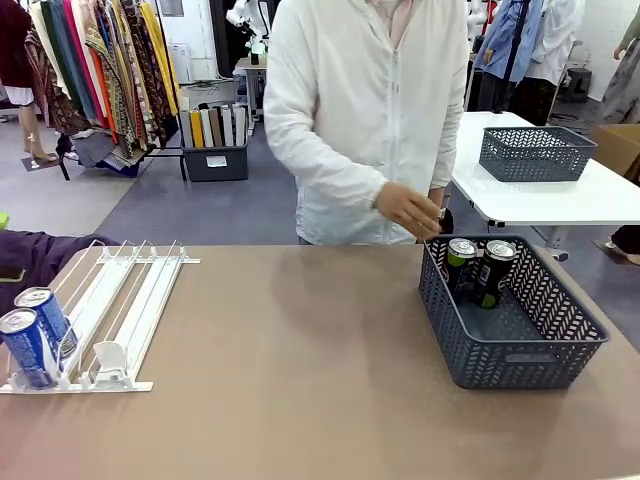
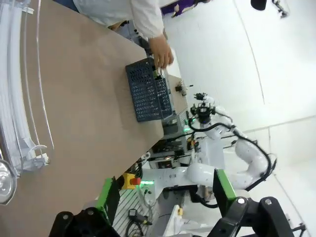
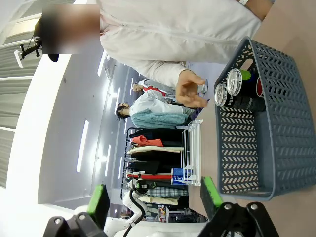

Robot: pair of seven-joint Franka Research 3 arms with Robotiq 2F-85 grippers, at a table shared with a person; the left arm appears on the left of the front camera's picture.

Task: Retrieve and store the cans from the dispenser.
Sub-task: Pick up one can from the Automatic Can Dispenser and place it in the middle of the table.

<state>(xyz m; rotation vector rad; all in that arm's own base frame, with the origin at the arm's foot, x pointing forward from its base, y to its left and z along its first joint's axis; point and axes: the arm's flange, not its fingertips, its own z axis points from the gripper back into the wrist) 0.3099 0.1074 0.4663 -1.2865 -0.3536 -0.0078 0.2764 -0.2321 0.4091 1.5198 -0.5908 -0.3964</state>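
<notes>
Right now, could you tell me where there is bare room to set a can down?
The wide middle of the table, between the dispenser and the basket, is bare. The basket's near half is free too. Crowded: its far corner, with two black cans by the person's hand, and the dispenser's near end with two blue cans.

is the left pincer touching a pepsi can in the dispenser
Apart. The left wrist view shows the open left pincer with bare table between its green pads and the Pepsi can top.
</notes>
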